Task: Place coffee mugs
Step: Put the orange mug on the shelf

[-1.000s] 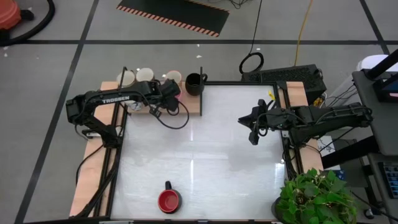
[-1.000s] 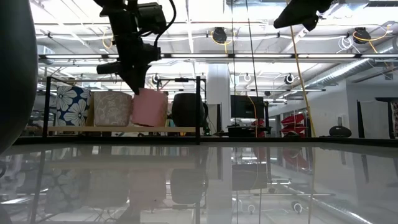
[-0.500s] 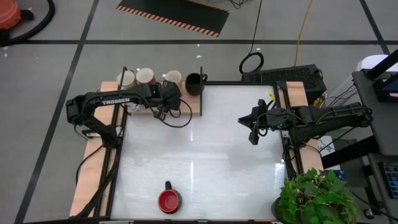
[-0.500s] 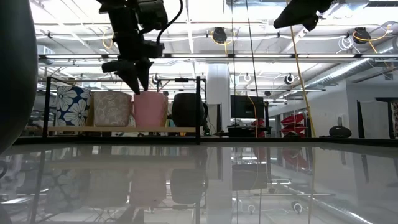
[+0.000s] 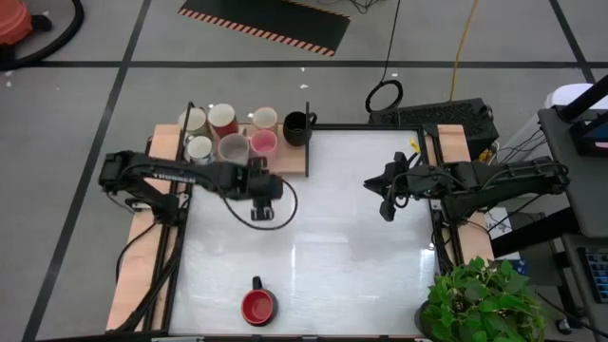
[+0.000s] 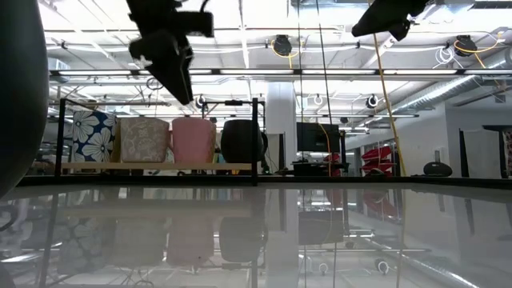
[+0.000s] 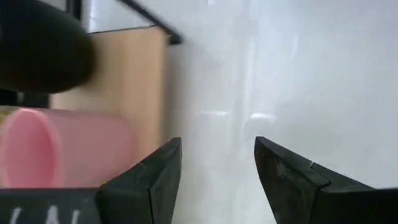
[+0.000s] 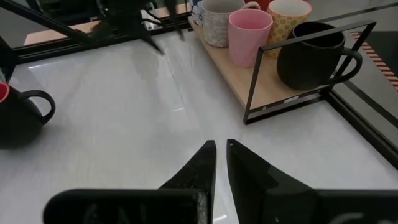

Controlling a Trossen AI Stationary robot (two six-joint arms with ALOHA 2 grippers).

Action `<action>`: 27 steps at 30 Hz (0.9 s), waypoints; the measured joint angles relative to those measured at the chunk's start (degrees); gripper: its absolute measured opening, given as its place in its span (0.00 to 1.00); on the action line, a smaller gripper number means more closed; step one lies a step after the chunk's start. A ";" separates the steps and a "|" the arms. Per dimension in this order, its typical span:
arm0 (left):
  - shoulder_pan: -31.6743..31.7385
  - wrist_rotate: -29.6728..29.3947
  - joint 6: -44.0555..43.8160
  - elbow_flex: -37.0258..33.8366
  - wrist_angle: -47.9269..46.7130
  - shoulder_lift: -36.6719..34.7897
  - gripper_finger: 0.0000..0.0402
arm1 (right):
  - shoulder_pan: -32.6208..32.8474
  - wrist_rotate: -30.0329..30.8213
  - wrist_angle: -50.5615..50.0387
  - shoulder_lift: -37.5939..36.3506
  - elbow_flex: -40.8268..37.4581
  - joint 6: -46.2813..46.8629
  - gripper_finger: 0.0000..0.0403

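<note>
Several coffee mugs stand on a wooden shelf point(image 5: 285, 160) at the table's far left. Among them are a pink mug point(image 5: 263, 142), a grey one point(image 5: 233, 147), a black one point(image 5: 297, 126) and a cream one point(image 5: 263, 119). The pink mug point(image 7: 62, 152) stands upright on its base. My left gripper point(image 5: 258, 204) hangs open over the white table, just nearer than the shelf, with nothing between its fingers point(image 7: 217, 168). A mug with a red inside and dark outside point(image 5: 257, 306) stands near the front edge. My right gripper point(image 8: 221, 165) is shut and empty, held high at the right.
A thin black wire frame point(image 8: 311, 68) runs around the shelf's end by the black mug. A potted plant point(image 5: 484, 304) stands at the near right corner. Bare white tabletop point(image 5: 332, 256) lies between the two arms.
My left gripper has opened and let go of the pink mug, which now stands on the shelf beside the grey one. The gripper has then swung away from the shelf toward the table's near edge, rolling about its own axis. My right arm has kept still.
</note>
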 joint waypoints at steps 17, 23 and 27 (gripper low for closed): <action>-35.43 4.97 -48.17 -0.02 -2.05 0.00 0.52 | 0.16 -4.25 6.90 5.24 0.02 1.62 0.08; -45.79 2.50 -59.76 -0.09 0.41 0.00 0.52 | 0.63 -5.97 11.42 7.27 0.02 1.65 0.08; -51.46 1.75 -58.27 0.82 9.11 2.09 0.52 | 1.14 -5.95 12.48 8.22 0.02 1.64 0.08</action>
